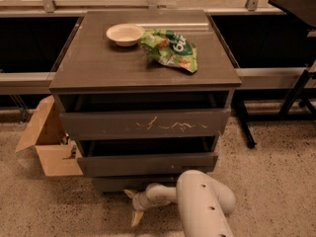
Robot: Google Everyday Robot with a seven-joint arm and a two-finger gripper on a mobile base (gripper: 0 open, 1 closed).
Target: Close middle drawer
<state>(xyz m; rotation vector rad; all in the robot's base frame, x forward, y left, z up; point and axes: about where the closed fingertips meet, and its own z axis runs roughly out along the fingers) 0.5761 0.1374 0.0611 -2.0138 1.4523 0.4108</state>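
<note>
The middle drawer is a plain dark grey-brown front below the scratched top drawer front. It stands pulled out a little, with a dark gap above it. My gripper is low near the floor, in front of the cabinet's bottom drawer and below the middle drawer's left half. Its pale fingers are spread apart and hold nothing. It does not touch the middle drawer. My white arm comes in from the lower right.
A white bowl and a green snack bag lie on the cabinet top. An open cardboard box stands on the floor at the left. A black table leg is at the right.
</note>
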